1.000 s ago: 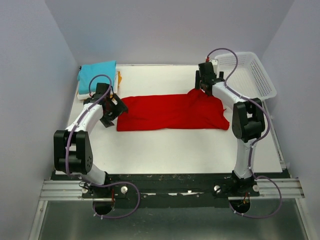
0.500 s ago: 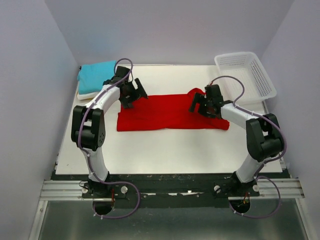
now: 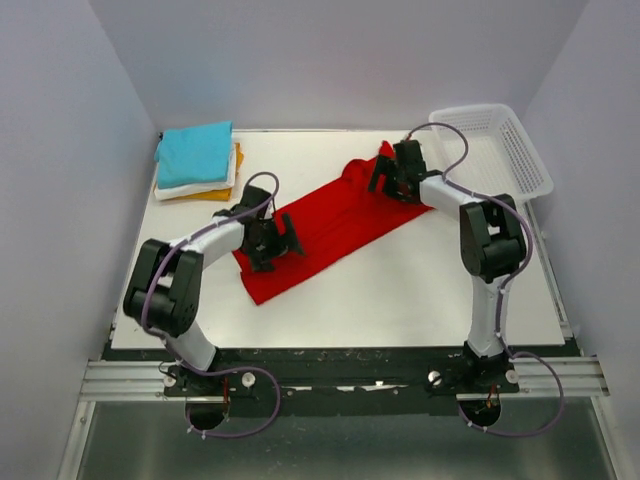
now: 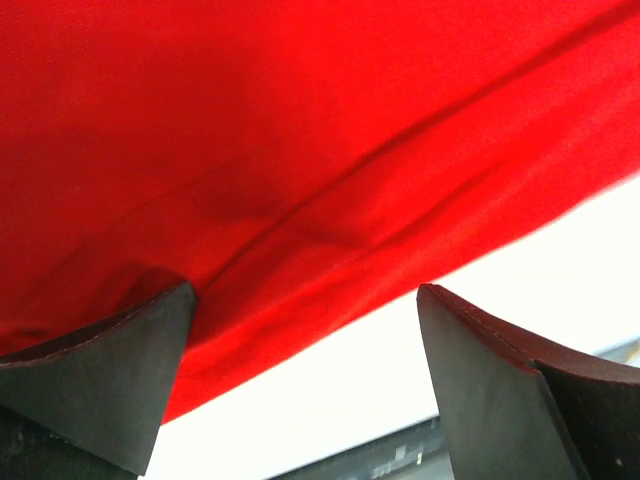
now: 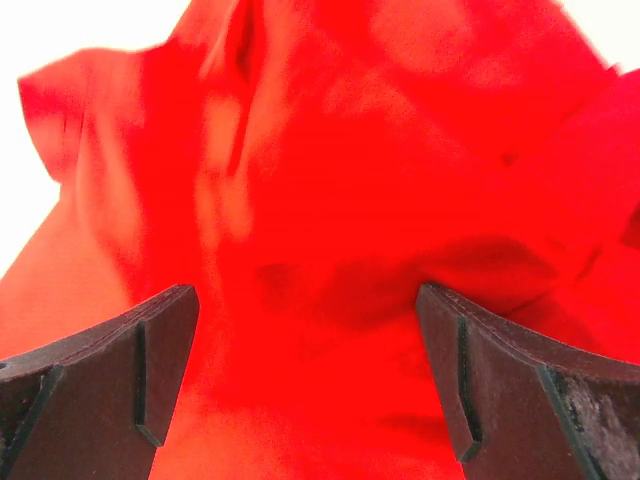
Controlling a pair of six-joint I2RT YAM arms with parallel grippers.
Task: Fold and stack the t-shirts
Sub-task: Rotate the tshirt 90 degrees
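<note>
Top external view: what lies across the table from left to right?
Stack of folded shirts → left gripper → middle of the red shirt → right gripper → white basket.

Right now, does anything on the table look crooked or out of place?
Yes: the bright red cloth shirt lies slanted across the white table, its far end bunched up by the right tool, unlike the tidy folded stack topped by a turquoise shirt in the far-left corner.

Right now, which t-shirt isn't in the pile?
The red t-shirt: it lies spread out mid-table, while the turquoise, white and orange-yellow ones sit folded in a stack.
</note>
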